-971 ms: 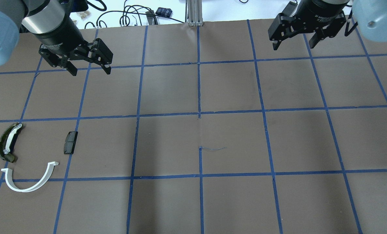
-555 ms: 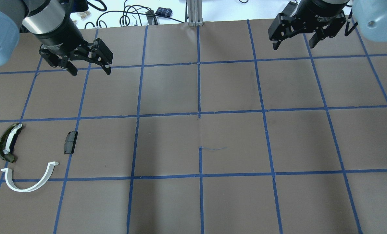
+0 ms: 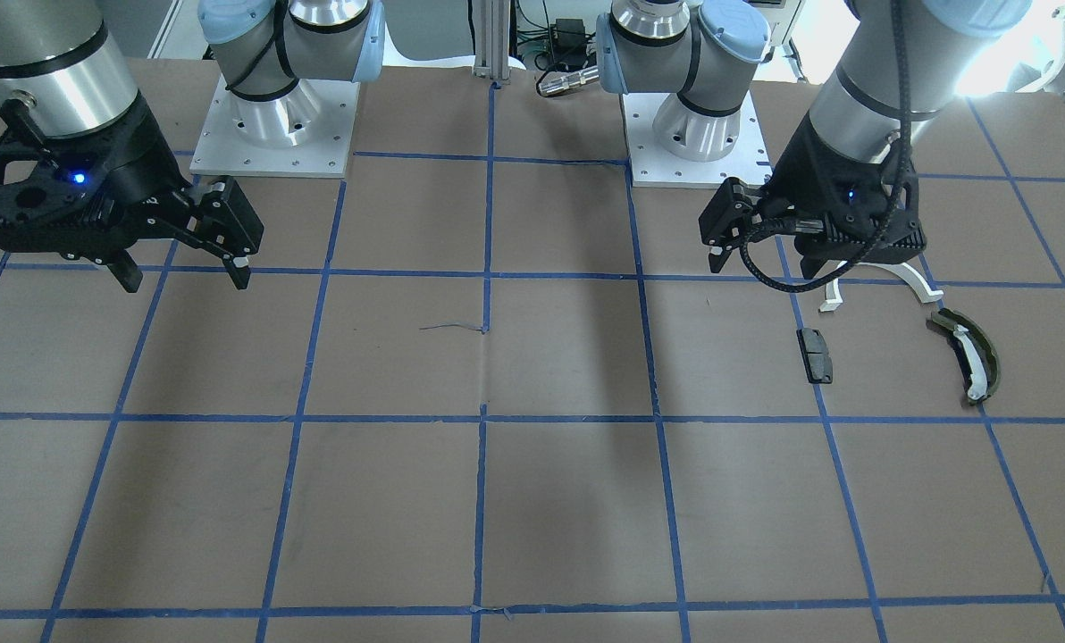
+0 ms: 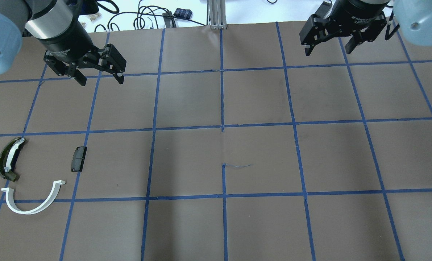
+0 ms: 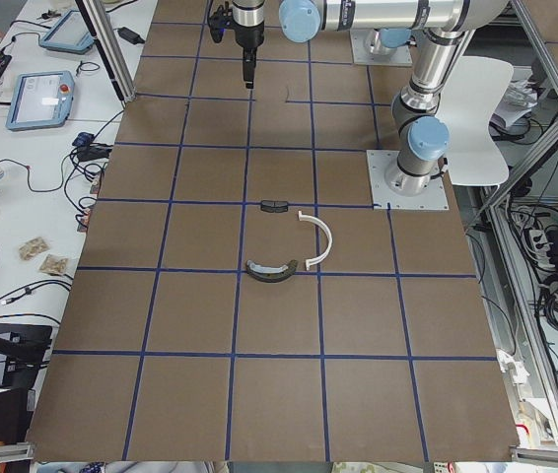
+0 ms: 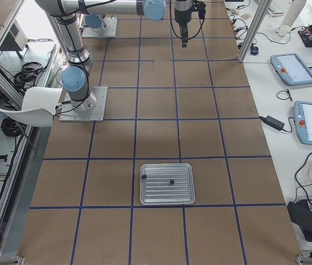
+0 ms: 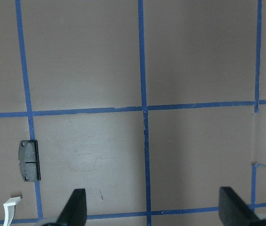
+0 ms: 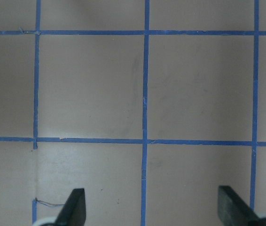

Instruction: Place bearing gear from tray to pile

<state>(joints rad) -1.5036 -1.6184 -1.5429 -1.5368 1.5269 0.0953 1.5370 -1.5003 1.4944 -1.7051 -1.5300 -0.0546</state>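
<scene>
Right, bearing gear first: I take it to be one of two specks in the ribbed silver metal tray (image 6: 181, 194) near the right end of the brown paper-covered table (image 4: 259, 224). One small dark part (image 6: 144, 177) sits by the tray's rim, another (image 6: 171, 181) nearer its middle. From the side view I can't tell which is the gear, so grabbing the wrong one is my first worry.

Neither wrist camera shows the tray, just taped grid and, in the left one, the black block and part of the white arc, so I'd be approaching half blind. A part that small on a ribbed floor could skid along a groove or squirt out as the fingers close, and a clumsy descent could shove the tray itself.

Moving outward: the right gripper (image 4: 327, 50) hangs spread wide with nothing in it, high over the far edge and well apart from the tray. The left gripper (image 4: 100, 79) is likewise spread and empty, over the far edge of the left half.

The pile lies in the left half: a white plastic half-ring arc (image 4: 27, 212), a dark olive curved piece with a white strip (image 4: 8, 158) and a small black rectangular block (image 4: 78, 158). That's the whole table away from the tray. Carrying it across puts the right arm in the left arm's space, so collision is a risk. A round gear released from height could roll off or knock those loose parts.
</scene>
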